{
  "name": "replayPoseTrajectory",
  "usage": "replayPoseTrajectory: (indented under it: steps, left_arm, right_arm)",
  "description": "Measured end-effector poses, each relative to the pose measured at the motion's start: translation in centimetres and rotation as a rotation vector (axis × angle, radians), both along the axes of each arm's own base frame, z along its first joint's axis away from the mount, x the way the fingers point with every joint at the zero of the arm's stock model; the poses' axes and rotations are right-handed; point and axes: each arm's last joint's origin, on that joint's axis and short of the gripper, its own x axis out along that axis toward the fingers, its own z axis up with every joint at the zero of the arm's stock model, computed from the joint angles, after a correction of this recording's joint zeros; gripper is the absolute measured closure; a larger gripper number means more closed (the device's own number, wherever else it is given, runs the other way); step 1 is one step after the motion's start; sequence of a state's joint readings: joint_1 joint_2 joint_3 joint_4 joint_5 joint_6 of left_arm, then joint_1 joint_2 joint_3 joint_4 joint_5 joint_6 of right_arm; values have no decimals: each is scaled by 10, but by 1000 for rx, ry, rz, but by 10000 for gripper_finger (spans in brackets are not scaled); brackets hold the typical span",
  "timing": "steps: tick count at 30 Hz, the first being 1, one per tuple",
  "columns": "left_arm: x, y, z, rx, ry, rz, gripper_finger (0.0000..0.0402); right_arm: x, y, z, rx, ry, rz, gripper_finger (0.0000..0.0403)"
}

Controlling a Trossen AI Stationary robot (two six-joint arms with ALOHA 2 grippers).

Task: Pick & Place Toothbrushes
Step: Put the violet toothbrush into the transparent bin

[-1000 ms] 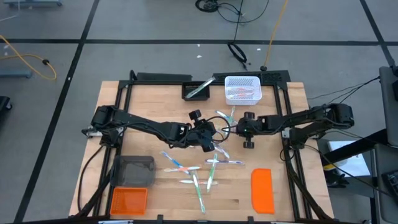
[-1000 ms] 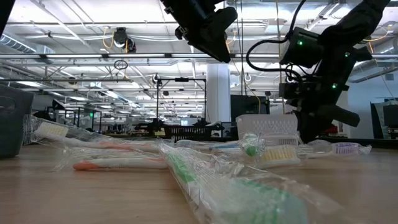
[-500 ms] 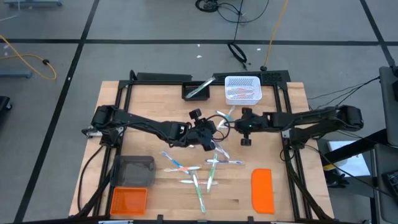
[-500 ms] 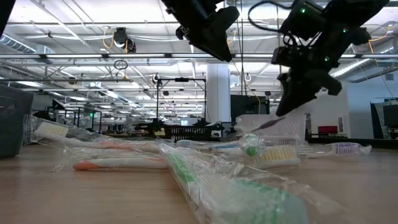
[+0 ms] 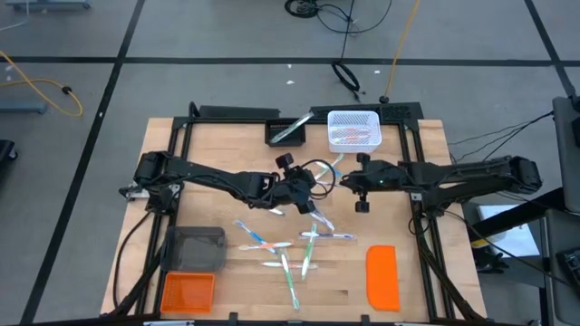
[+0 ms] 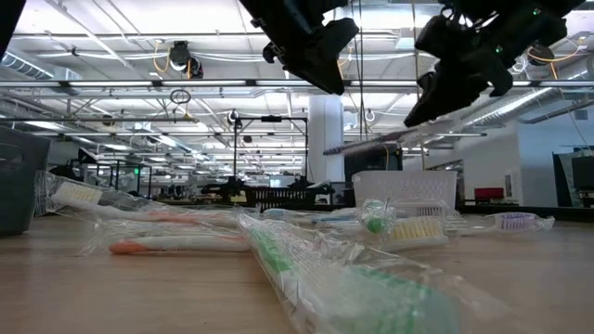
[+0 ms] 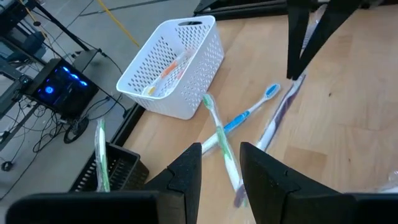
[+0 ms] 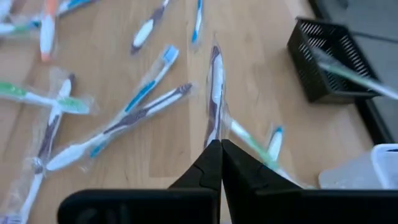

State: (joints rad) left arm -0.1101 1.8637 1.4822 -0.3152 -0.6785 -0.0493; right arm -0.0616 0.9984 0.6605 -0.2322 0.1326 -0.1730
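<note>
2 arms raised mid-table: right hand (image 8: 214,163) pinching wrapped toothbrush (image 8: 214,93); left hand (image 7: 219,163) part-open, empty.

Wooden table (image 5: 426,145), scattered toothbrushes (image 5: 288,243), white basket (image 5: 352,129), orange lid (image 5: 382,276)

2 matte black jointed arms end in the left hand (image 5: 305,201) and right hand (image 5: 337,178), each with 2 flat tapering fingers and looping black cables.

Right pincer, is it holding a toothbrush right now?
Yes, the right pincer is shut on a wrapped purple toothbrush hanging clear above the table.
</note>
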Motion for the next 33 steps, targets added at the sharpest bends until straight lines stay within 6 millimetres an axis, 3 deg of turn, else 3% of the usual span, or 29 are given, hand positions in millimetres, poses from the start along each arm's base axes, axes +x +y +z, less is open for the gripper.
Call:
replayPoseTrajectory:
  steps: [10, 23, 33]
  left_arm:
    - [4, -3, 1, -55, 18, -175, 289]
    - [4, 1, 0, -31, 50, -196, 289]
    - [2, -1, -4, -100, 86, -255, 288]
  right_arm:
    - [-5, 1, 18, -24, -134, 16, 403]
    - [-1, 15, 23, -23, -196, 93, 403]
    - [-1, 16, 25, -24, -215, 94, 403]
